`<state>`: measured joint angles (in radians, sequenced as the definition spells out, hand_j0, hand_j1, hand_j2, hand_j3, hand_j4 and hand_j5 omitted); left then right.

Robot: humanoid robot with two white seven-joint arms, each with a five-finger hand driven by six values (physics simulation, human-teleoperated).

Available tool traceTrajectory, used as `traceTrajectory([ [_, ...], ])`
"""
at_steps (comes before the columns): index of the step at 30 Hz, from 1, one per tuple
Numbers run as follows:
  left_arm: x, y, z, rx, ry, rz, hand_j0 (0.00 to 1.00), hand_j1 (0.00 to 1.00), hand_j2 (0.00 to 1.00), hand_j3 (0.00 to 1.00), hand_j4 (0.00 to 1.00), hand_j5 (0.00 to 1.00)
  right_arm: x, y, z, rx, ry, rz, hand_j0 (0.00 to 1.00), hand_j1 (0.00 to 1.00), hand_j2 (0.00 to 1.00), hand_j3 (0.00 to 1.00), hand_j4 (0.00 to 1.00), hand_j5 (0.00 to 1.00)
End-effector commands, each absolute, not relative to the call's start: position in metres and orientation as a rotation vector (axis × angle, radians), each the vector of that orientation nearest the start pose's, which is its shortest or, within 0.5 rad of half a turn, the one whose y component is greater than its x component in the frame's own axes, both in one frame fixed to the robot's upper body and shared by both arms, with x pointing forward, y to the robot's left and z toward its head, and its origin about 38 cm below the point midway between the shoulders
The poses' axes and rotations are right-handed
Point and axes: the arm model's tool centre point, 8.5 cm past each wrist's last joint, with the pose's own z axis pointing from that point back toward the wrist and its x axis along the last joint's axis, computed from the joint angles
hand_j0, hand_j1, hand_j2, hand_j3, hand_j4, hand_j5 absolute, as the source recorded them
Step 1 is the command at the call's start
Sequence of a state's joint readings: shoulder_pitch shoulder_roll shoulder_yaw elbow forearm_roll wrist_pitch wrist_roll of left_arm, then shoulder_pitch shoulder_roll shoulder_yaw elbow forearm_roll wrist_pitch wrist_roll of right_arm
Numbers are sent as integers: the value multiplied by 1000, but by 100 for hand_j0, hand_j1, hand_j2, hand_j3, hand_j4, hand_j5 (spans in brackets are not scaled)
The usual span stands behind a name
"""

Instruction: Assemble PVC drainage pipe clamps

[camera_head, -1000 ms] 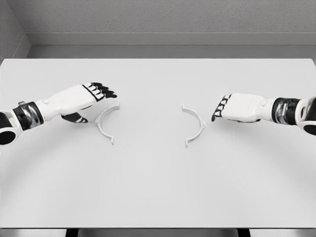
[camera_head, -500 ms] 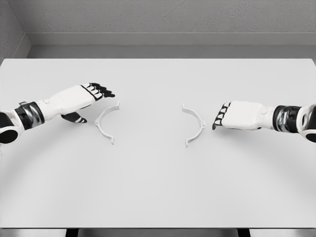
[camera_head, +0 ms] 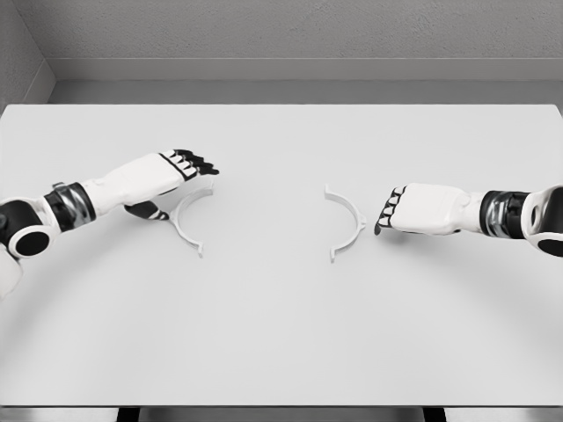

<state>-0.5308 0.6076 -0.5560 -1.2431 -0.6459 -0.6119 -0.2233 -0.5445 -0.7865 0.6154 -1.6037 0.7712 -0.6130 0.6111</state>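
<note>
Two white half-ring clamp pieces lie flat on the white table (camera_head: 281, 334). The left clamp half (camera_head: 186, 227) curves with its open side to the right. The right clamp half (camera_head: 347, 223) opens to the left. My left hand (camera_head: 180, 169) hovers just over the upper end of the left half, fingers stretched forward and thumb tucked below, holding nothing. My right hand (camera_head: 391, 211) sits just right of the right clamp half, dark fingertips bent downward near its outer curve, apart from it.
A grey wall and ledge (camera_head: 290, 70) run along the table's far edge. The near table edge (camera_head: 281, 406) crosses the bottom of the head view.
My left hand has shifted right and forward, now over the top of the left clamp half. The right hand dropped slightly and stays beside the right half. Both clamp halves are unmoved.
</note>
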Motion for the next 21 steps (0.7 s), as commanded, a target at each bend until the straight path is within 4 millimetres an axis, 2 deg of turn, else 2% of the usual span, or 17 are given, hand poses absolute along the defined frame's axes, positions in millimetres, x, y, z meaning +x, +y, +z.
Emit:
traceTrajectory([
  [1,448,274,136,462,-1561,-1887,100,100,100,100,100,100,405,-271,171,685,1400,-3152,76,76,76,76,76,76],
  [6,448,268,136,449,-1561,-1897,100,100,100,100,100,100,408,-265,164,662,1421,-3156,76,76,76,76,76,76],
  [13,448,261,136,437,-1573,-1898,100,100,100,100,100,100,409,-242,163,634,1476,-3109,76,76,76,76,76,76],
  [19,449,256,136,428,-1586,-1895,100,100,100,100,100,100,409,-237,164,628,1495,-3093,76,76,76,76,76,76],
  [21,450,252,136,420,-1577,-1906,100,100,100,100,100,100,410,-242,167,643,1484,-3099,76,76,76,76,76,76],
])
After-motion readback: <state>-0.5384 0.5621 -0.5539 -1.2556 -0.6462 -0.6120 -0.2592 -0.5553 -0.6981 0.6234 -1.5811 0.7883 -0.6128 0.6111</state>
